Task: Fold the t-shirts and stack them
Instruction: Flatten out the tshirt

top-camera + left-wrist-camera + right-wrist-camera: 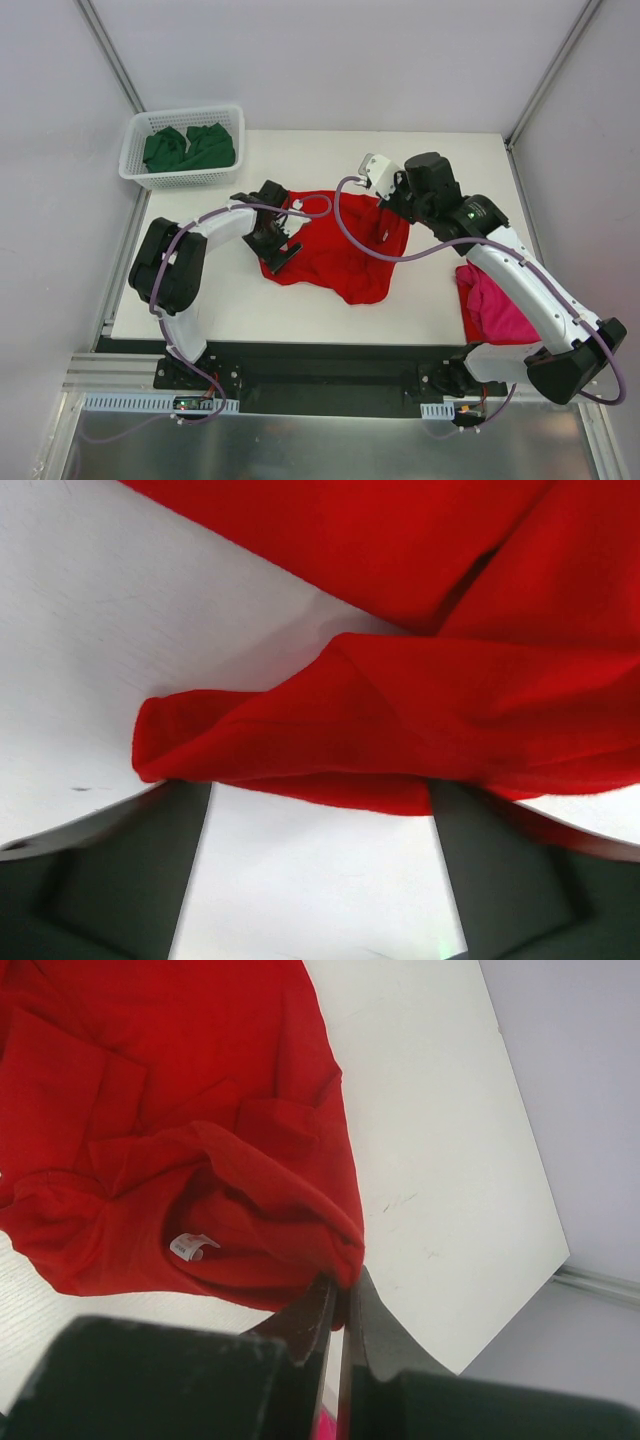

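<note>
While the right gripper (342,1295) has its fingers pressed together on a raised edge of the bright red t-shirt (335,250), the left gripper (320,810) sits low at the shirt's opposite, left side with its fingers spread wide. A rumpled fold of red cloth lies just ahead of those spread fingers and seems to brush their tips, though the wrist view is too close to be sure. The shirt lies crumpled in the middle of the white table (200,300), a small white label (190,1247) showing inside it. A magenta-pink t-shirt (495,310) lies near the table's right edge, partly under the right arm. Dark green t-shirts (190,150) fill the white lattice basket (133,150) at the far left corner.
</note>
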`<state>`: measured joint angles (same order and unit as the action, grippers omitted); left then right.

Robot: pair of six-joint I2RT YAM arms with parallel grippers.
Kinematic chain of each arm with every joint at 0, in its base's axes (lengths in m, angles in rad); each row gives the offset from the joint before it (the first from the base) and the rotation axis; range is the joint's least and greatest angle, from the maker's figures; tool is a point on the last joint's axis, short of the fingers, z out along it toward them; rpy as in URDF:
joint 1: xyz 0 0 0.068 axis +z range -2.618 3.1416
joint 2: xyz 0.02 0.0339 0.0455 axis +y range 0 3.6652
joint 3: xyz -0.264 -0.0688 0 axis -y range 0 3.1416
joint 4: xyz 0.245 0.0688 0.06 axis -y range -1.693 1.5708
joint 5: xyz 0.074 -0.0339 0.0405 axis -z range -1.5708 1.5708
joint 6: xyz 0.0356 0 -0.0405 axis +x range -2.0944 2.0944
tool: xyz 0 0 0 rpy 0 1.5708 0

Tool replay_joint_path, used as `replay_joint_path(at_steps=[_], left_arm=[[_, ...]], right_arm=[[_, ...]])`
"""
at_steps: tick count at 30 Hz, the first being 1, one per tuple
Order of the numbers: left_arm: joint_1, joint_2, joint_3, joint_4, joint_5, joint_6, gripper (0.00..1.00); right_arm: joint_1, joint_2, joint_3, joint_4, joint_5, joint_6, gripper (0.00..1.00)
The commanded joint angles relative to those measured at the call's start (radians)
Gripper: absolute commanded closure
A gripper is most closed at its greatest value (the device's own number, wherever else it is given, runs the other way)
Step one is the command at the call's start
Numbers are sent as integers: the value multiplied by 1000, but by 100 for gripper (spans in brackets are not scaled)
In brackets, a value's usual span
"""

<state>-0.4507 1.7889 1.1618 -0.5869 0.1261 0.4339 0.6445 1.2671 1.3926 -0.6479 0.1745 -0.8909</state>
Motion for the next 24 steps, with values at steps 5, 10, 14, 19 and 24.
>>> replay_joint_path(at_steps=[5, 10, 14, 19, 24], left_arm=[[-3, -11, -16, -2, 36, 20, 69], [-6, -6, -19, -2, 21, 12, 100], [-16, -74, -45, -11, 17, 37, 100], [-66, -305, -123, -128, 38, 107, 100], [-153, -584, -163, -311, 85, 143, 100]], right_arm=[[-5, -8, 20, 27, -15, 20, 99], [-5, -5, 25, 27, -18, 21, 99], [-8, -11, 10, 27, -3, 13, 99], [-19, -66, -32, -1, 11, 6, 99], [-22, -112, -49, -131, -63, -17, 99]])
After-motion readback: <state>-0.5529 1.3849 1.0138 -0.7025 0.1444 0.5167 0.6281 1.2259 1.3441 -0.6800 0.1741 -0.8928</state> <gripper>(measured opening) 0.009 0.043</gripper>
